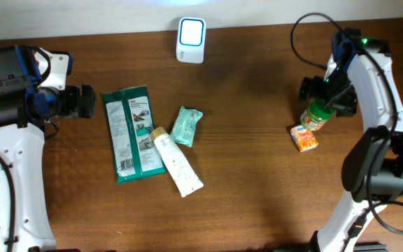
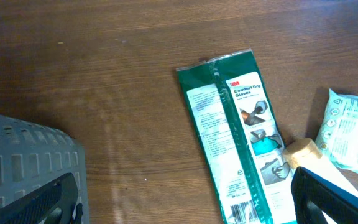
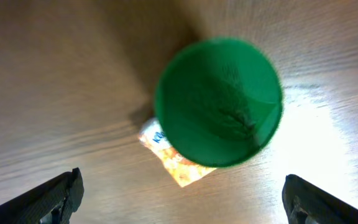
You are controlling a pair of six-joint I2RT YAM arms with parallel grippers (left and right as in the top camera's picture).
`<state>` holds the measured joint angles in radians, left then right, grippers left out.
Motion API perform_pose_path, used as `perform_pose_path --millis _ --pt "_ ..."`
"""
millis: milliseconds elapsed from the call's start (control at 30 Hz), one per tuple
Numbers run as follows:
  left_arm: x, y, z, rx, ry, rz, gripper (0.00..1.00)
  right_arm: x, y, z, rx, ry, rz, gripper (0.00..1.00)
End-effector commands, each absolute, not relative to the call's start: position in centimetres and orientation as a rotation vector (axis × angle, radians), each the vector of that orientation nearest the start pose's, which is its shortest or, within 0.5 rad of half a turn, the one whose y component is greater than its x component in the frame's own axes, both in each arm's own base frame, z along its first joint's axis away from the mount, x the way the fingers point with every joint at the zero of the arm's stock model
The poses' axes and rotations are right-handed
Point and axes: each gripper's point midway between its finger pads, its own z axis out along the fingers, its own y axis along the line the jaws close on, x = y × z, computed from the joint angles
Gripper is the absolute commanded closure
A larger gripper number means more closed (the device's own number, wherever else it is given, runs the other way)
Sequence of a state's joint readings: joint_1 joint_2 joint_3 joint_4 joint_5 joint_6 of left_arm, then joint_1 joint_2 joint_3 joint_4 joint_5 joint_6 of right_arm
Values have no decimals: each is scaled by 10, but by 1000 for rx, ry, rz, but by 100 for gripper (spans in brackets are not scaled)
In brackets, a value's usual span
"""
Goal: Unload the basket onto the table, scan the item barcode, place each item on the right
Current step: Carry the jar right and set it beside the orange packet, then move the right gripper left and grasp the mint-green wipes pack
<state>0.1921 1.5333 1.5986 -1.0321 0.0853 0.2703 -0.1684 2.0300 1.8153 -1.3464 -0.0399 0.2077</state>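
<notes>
Several items lie on the wooden table: a green glove packet [image 1: 133, 133] [image 2: 238, 130], a white tube [image 1: 177, 163] with a tan cap [image 2: 300, 155], and a mint wipes packet [image 1: 186, 126] [image 2: 350, 134]. The white barcode scanner [image 1: 190, 40] stands at the back edge. My left gripper [image 1: 89, 101] [image 2: 185, 208] hangs open just left of the glove packet, holding nothing. At the right, a green-lidded jar [image 1: 315, 115] [image 3: 218, 102] stands beside an orange packet [image 1: 304, 138] [image 3: 179, 165]. My right gripper [image 1: 325, 98] [image 3: 185, 205] is open above the jar, its fingers [image 3: 55, 199] wide apart and off the lid.
A grey slotted bin [image 2: 23, 162] shows at the left edge of the left wrist view. A black cable [image 1: 306, 35] loops above the right arm. Bare wood lies between the tube and the jar.
</notes>
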Motion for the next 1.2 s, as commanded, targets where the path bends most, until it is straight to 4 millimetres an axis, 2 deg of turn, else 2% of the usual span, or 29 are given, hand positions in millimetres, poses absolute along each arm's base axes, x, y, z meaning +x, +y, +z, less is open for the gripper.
perform_pose_path --millis 0,67,100,167,267,300,367,400,433,467,500,533,600,800,867,967,1000,1167 --pt "386 61 257 150 2514 84 1 404 -48 177 538 2935 121 2" --pt "386 61 257 150 2514 83 1 405 -41 195 505 2907 124 2" --pt "386 61 257 150 2515 83 1 406 -32 209 467 2887 135 2" --pt "386 61 257 150 2514 83 1 410 12 227 331 2861 264 2" --pt "386 61 257 150 2515 83 1 412 53 227 220 2861 375 2" --pt "386 61 257 150 2514 83 1 419 79 224 146 2838 468 2" --pt "386 61 257 150 2515 83 1 425 115 217 43 2809 593 1" --pt "386 61 257 150 2515 83 1 426 133 210 -10 2804 632 7" --pt "386 61 257 150 2514 83 1 425 147 202 -50 2810 653 20" --pt "386 61 257 150 2515 84 1 423 171 190 -107 2815 697 47" --pt "386 61 257 150 2515 83 1 423 187 181 -108 2820 718 68" --pt "386 61 257 150 2515 83 1 424 202 171 -116 2816 734 80" --pt "386 61 257 150 2514 83 1 426 239 158 -133 2776 780 95" --pt "386 61 257 150 2515 83 1 425 331 121 -281 2665 868 96" --pt "386 61 257 150 2515 84 1 427 349 101 -269 2659 829 96" --pt "386 61 257 150 2514 83 1 429 362 66 -251 2677 754 96" --pt "386 61 257 150 2514 83 1 427 364 54 -252 2699 747 96" --pt "386 61 257 150 2515 83 1 416 357 29 -245 2784 703 96"
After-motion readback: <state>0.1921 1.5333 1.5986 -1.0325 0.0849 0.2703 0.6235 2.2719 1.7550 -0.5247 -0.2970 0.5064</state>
